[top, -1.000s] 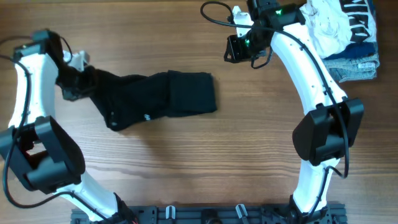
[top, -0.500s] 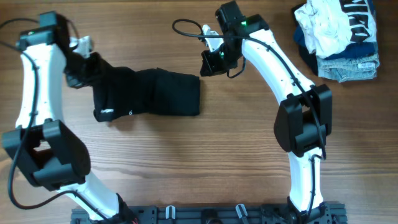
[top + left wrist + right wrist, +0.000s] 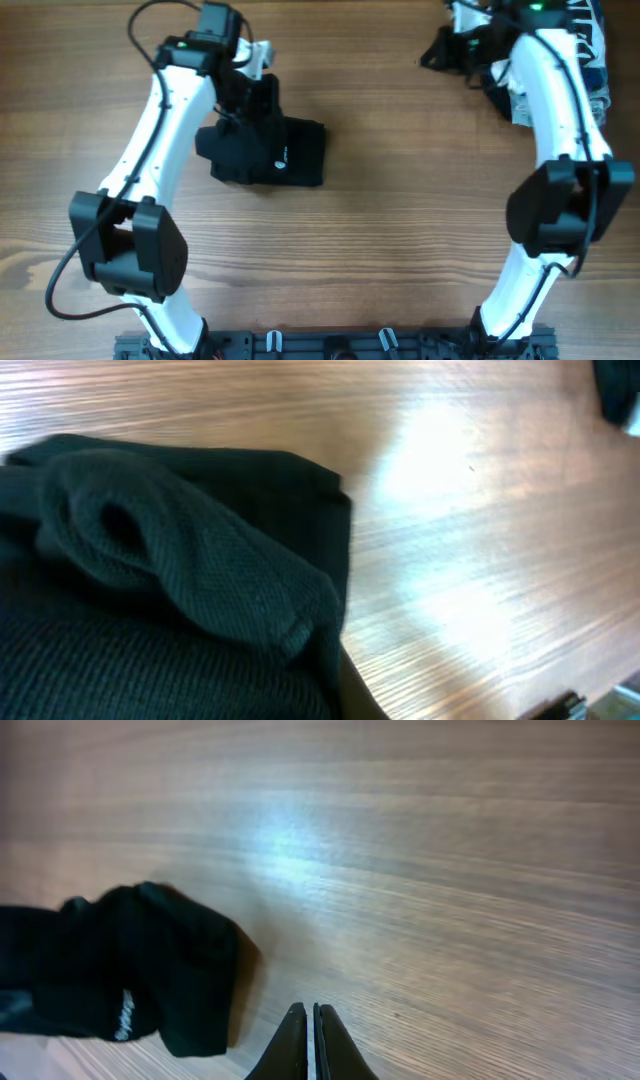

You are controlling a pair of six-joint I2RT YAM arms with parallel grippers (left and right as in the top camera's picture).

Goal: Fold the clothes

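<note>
- Finds black garment [image 3: 270, 155] bunched in a rough fold on worktop [image 3: 400, 230], left of centre.
- Has left tool [image 3: 255, 95] clamped tight on its top edge.
- Has right tool [image 3: 308, 1032] pressed closed, empty, well apart.
- Risks dragging the fold open if lifted before release; may snag thin fabric.

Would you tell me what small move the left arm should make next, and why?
Probably open the left gripper and let go: the black garment already lies doubled over, its gripped end bunched under that gripper.
</note>
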